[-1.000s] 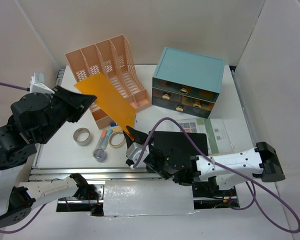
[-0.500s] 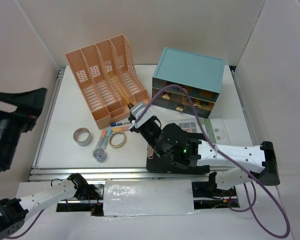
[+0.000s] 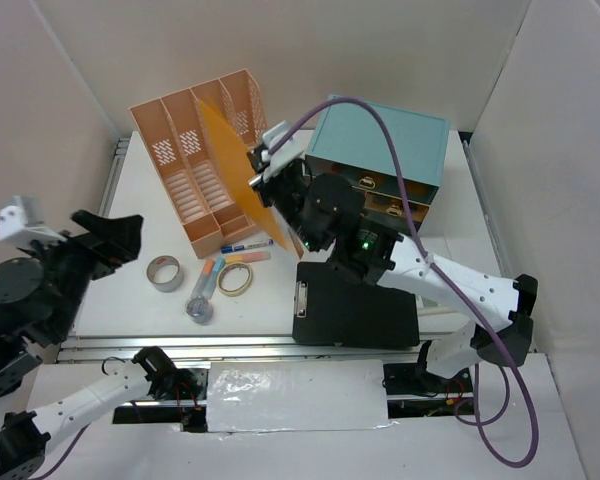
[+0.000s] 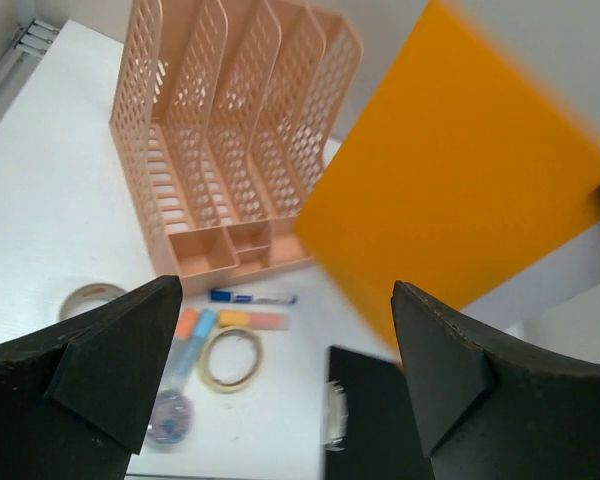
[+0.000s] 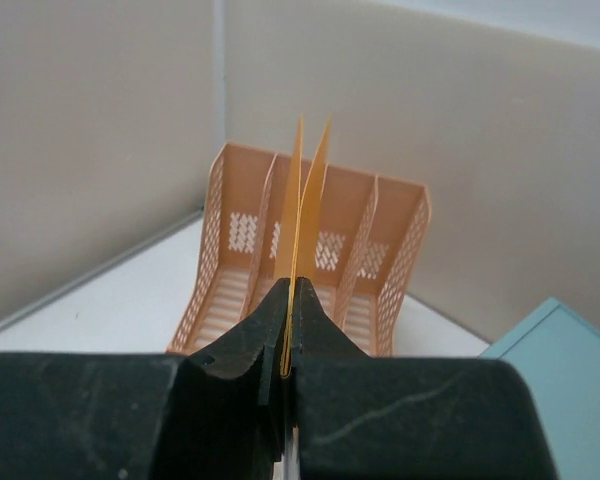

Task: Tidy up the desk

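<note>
On the white desk (image 3: 130,215) stands a pink slotted file organizer (image 3: 205,150). My right gripper (image 3: 267,165) is shut on a thin orange folder (image 3: 228,165) and holds it upright on edge over the organizer's slots. The right wrist view shows the folder (image 5: 302,200) pinched between the jaws of the gripper (image 5: 290,300), in line with the organizer (image 5: 380,230). My left gripper (image 3: 110,240) hangs open and empty over the desk's left side. In its own view the gripper (image 4: 285,335) faces the folder (image 4: 460,190) and the organizer (image 4: 230,150).
A teal drawer cabinet (image 3: 380,150) stands at the back right. A black clipboard (image 3: 355,305) lies in front, printed sheets (image 3: 440,265) beside it. Left of it lie a blue marker (image 3: 246,244), a tape ring (image 3: 234,279), a silver tape roll (image 3: 163,273) and highlighters (image 3: 210,275).
The left gripper let go of the orange folder, opened and drew back to the left. The right gripper closed on the folder and lifted it to above the organizer.
</note>
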